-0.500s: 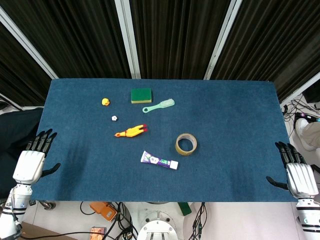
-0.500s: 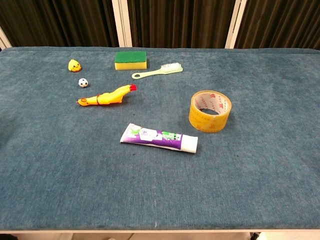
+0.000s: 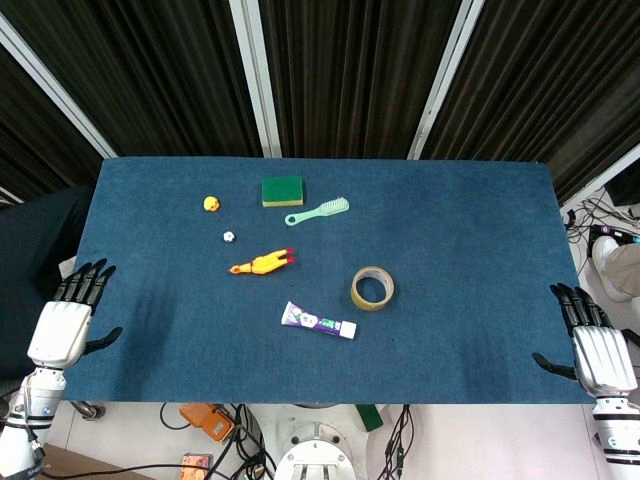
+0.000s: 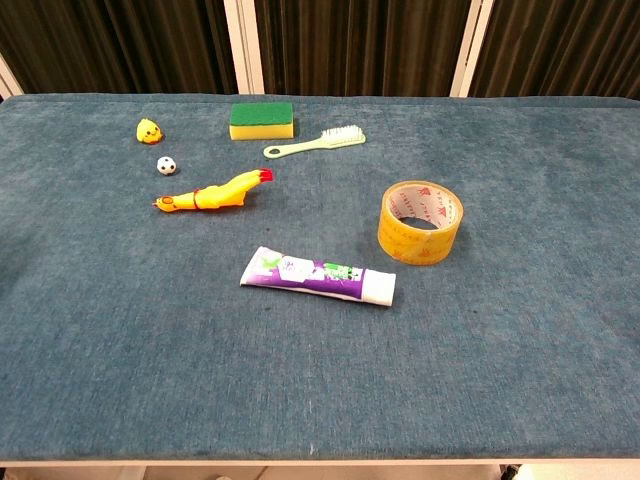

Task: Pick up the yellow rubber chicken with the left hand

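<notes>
Waiting hands, chicken untouched on the blue surface

Lying on its side, the yellow rubber chicken (image 3: 262, 264) rests left of centre on the blue surface (image 3: 470, 230), red-tipped end pointing right and slightly far. Far of it sit a small white ball (image 3: 228, 237), a little yellow duck (image 3: 211, 203), a green and yellow sponge (image 3: 282, 190) and a pale green brush (image 3: 318, 212). Near and right of the chicken lies a purple and white tube (image 3: 319, 321); a roll of tape (image 3: 372, 288) stands further right. The left hand (image 3: 66, 320) hovers at the near left edge, fingers spread wide, holding nothing, well apart from the chicken. The right hand (image 3: 594, 345) sits at the near right edge, also spread and empty.
</notes>
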